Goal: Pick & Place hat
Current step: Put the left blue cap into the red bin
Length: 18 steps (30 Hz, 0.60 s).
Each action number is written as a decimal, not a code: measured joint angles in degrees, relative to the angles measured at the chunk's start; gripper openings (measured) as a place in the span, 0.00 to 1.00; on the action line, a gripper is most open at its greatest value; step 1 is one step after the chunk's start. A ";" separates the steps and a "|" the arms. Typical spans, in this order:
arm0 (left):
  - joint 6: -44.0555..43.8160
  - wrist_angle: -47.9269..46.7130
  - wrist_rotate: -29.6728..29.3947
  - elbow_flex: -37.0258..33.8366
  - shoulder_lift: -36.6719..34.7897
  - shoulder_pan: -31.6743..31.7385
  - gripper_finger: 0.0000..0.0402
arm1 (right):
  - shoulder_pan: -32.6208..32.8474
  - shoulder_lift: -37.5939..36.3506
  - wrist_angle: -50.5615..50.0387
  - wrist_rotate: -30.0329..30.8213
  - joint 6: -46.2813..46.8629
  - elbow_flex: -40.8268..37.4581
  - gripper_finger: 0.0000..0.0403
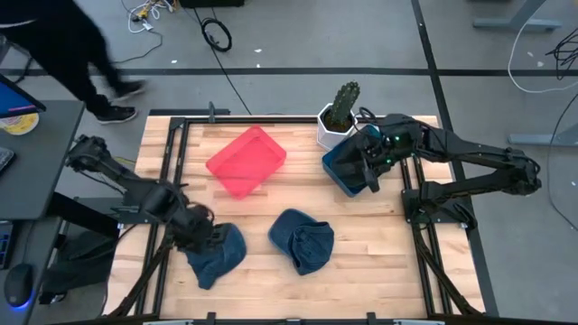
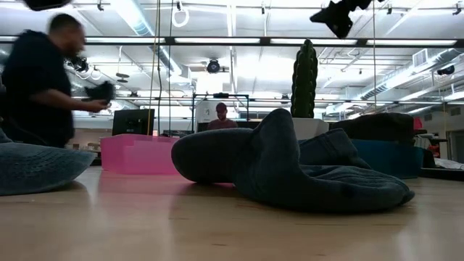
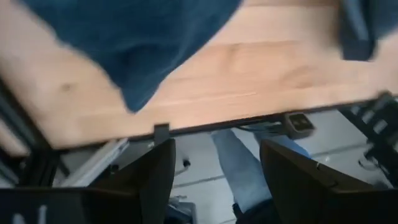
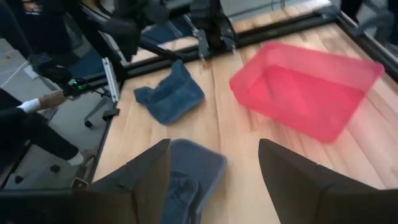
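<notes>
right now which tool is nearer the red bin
Right, though not by much. The right tool hangs over the blue bin, beside the red bin. The left tool is at a hat near the table's front edge.

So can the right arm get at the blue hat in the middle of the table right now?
Probably yes. The middle hat lies bare on the table, nothing on it. The right gripper hangs open over the blue bin, with open wood between.
</notes>
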 joint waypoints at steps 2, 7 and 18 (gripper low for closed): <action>-4.79 -1.03 -0.41 0.02 1.08 -2.71 0.59 | 0.52 0.00 1.18 -0.02 -0.78 0.00 0.61; -8.36 -2.62 -1.29 0.02 6.06 -7.12 0.59 | 1.72 0.00 0.94 -0.07 -2.82 0.00 0.61; -8.38 1.87 -7.34 0.00 16.87 -10.00 0.59 | 3.05 0.00 0.49 -0.15 -3.80 -0.02 0.61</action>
